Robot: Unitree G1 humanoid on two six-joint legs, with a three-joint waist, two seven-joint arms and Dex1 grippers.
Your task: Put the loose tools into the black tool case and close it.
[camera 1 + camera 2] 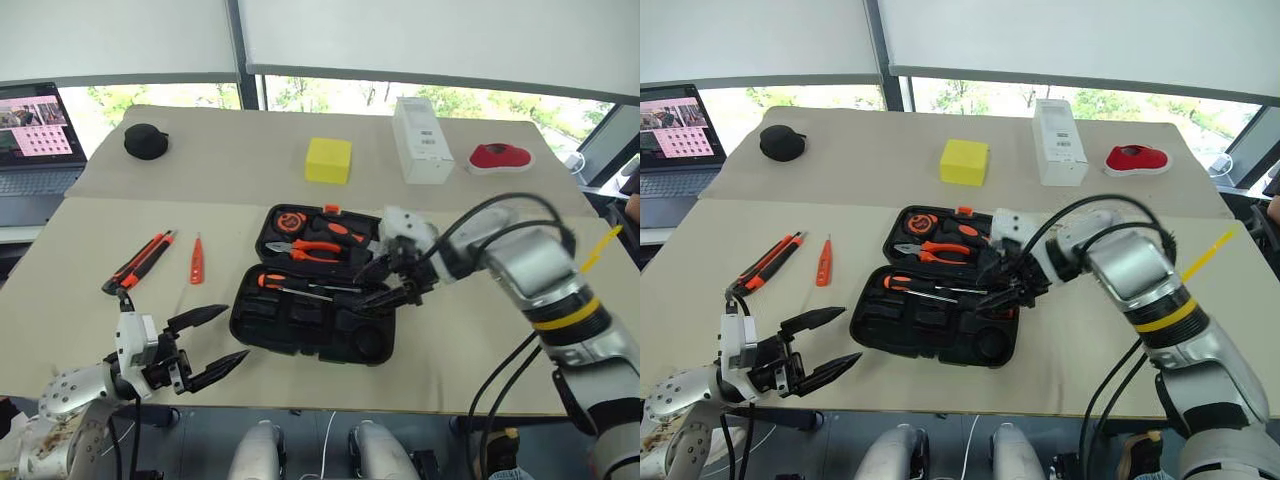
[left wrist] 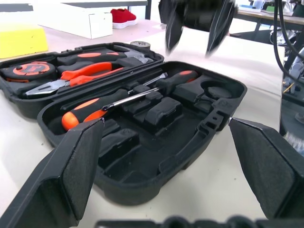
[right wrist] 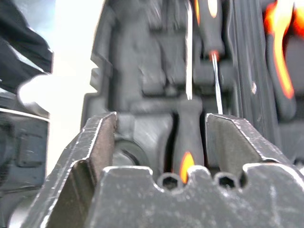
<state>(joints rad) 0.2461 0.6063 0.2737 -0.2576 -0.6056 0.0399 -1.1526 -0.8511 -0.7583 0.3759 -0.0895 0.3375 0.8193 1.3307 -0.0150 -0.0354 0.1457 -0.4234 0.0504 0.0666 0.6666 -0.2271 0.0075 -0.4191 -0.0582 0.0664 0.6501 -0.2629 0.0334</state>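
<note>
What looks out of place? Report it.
Three things lie outside the open case: the knife and the tester, on the table to its left, and a roll of tape behind its right side. In the case, two screwdrivers lie side by side rather than seated.

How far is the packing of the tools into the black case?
Done: two screwdrivers lie in the open black tool case. In hand: nothing; the right gripper hangs open over them, the left gripper is open and empty. Left: the utility knife, tester screwdriver and tape roll on the table, then closing the case.
</note>
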